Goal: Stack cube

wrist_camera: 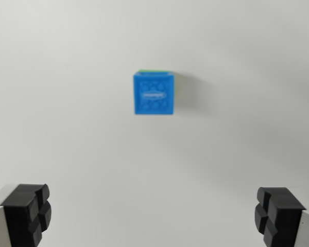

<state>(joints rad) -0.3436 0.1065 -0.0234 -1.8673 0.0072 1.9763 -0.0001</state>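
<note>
A blue cube (154, 93) sits on the white surface, seen from above, with a thin green edge (154, 71) showing along its far side and right side, as if a green cube lies under it. My gripper (153, 216) is high above and nearer the bottom of the wrist view. Its two black fingertips (27, 212) stand far apart at the lower corners, open, with nothing between them. The cube lies well ahead of the fingertips, roughly centred between them.
A plain white tabletop (67, 128) fills the whole view. The cube casts a soft shadow (195, 95) to the wrist view's right.
</note>
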